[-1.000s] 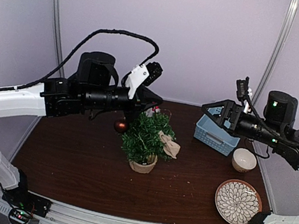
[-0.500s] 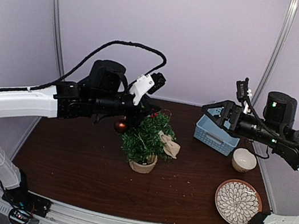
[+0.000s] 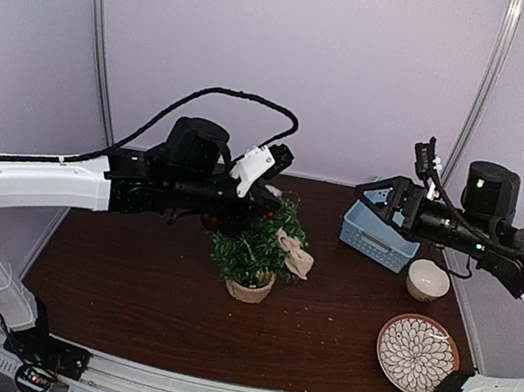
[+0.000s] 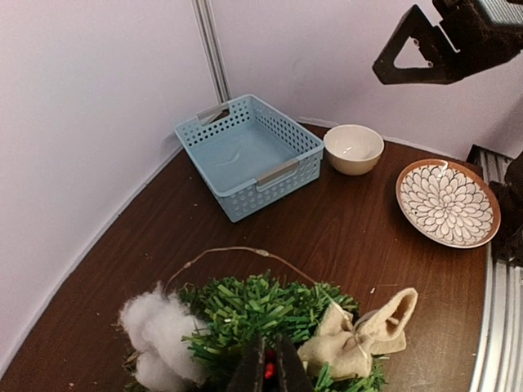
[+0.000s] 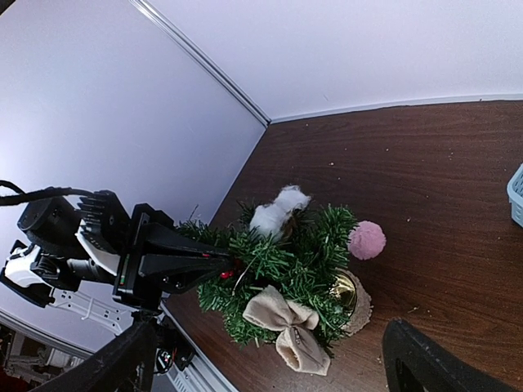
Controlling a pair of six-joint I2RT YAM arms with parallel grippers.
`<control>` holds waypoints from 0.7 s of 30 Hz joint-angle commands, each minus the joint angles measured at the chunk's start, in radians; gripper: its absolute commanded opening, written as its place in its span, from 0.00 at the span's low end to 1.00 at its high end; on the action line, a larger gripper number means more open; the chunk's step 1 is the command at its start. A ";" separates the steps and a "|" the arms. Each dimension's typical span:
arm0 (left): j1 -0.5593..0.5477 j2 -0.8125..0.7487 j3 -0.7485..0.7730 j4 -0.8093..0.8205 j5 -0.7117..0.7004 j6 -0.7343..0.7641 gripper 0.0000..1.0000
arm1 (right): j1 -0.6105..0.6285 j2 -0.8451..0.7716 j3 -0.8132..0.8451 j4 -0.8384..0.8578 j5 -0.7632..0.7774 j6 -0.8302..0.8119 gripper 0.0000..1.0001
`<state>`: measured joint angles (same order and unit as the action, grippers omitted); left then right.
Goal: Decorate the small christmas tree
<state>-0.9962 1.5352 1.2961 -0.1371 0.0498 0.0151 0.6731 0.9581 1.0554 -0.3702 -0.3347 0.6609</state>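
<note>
The small christmas tree [image 3: 251, 247] stands mid-table in its burlap pot [image 3: 251, 288]. It carries a beige bow [image 3: 296, 256], a white cotton puff [image 4: 159, 331], a pink pompom [image 5: 366, 240] and a gold bell [image 5: 344, 287]. My left gripper [image 3: 267, 197] reaches in from the left to the tree's top and is shut on a small red berry sprig [image 4: 268, 369] among the needles [image 4: 270, 310]. The sprig also shows in the right wrist view as red berries [image 5: 222, 275] at the fingertips. My right gripper [image 3: 378, 198] hangs open and empty, high above the table right of the tree.
A light blue basket [image 3: 377, 237] sits empty at the back right. In front of it are a cream bowl [image 3: 427, 280] and a flower-patterned plate [image 3: 415, 353]. A thin wire loop [image 4: 237, 249] sticks out from the tree's top.
My left arm has moved down, bringing its shut gripper from above and behind the tree into its top branches. The right arm has not moved.
</note>
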 commanded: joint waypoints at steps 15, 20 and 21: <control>0.005 -0.129 0.038 -0.022 0.039 -0.012 0.53 | -0.010 0.019 -0.021 0.069 -0.037 0.022 0.99; 0.006 -0.167 0.071 -0.075 -0.021 -0.012 0.82 | -0.010 0.036 -0.020 0.084 -0.044 0.000 0.99; 0.013 -0.173 0.084 -0.091 -0.030 -0.041 0.89 | -0.011 0.037 -0.019 0.084 -0.043 -0.008 0.99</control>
<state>-0.9962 1.4036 1.3228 -0.1982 0.0685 0.0090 0.6670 0.9890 1.0519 -0.3202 -0.3634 0.6781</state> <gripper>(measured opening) 0.769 0.995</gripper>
